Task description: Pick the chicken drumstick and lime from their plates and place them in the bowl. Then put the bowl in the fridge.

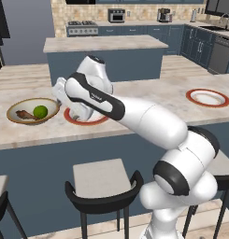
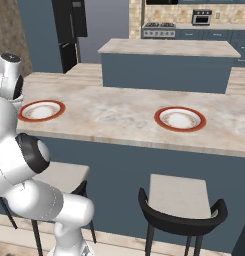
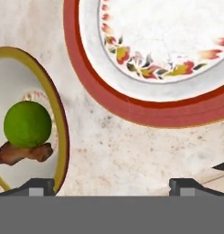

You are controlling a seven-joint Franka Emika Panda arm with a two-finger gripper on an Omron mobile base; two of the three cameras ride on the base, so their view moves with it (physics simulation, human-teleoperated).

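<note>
pale marbled stone makes up the counter (image 1: 148, 100), a long bar with stools tucked under its near side. the bowl (image 1: 32, 111) sits toward the counter's left end in the left base view, tan inside with a darker rim. inside it lie the lime (image 1: 40, 111) and the chicken drumstick (image 1: 25, 114), touching each other, the lime on the side nearer the arm.

just beside the bowl, 1 of the 2 plates (image 1: 86, 117) rests flat, largely hidden behind the arm's forearm in the left base view; the right base view shows it bare at (image 2: 42, 111). the second plate (image 1: 208, 97) sits well apart, toward the counter's right end, also bare.

the gripper (image 3: 111, 185) hangs over the strip of counter between bowl and near plate, looking straight down. its 2 dark fingertips (image 3: 38, 185) stand wide apart at the bottom of the hand view, nothing between them. in that view the bowl's rim curves in from the left with lime and drumstick inside, and the red-rimmed plate with a floral band takes the upper right.

a dark tall appliance, likely the fridge (image 2: 69, 30), stands at the back left in the right base view.
</note>
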